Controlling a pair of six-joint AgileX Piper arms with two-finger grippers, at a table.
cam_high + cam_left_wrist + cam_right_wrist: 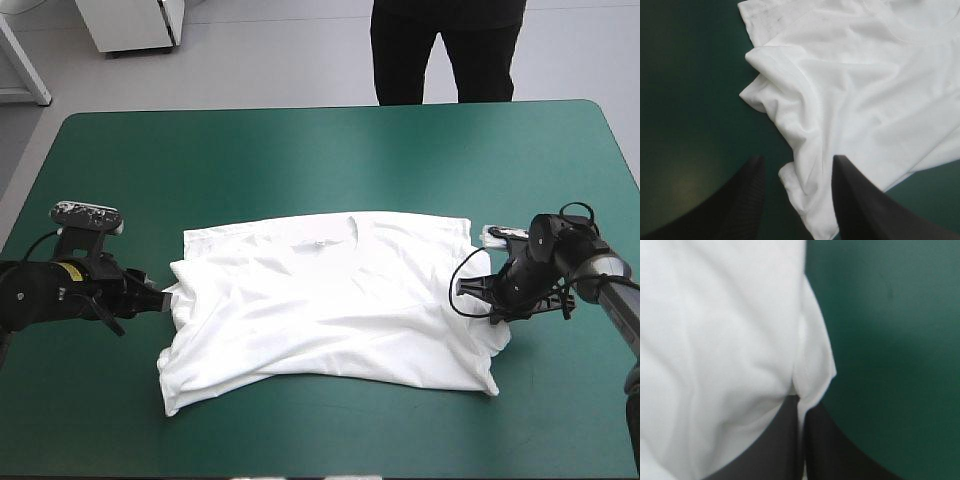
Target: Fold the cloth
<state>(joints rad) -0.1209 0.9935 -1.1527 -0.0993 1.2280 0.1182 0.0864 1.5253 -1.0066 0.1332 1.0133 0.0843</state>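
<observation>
The left arm is held well above the table, pointing mostly downward; its left gripper has the two black fingers standing well apart. The right arm bends down at the wrist; its right gripper is pinched almost closed on the T-shirt.

The counter carried a teal-green cover, and the white T-shirt lay spread directly on it, slightly rumpled.
</observation>
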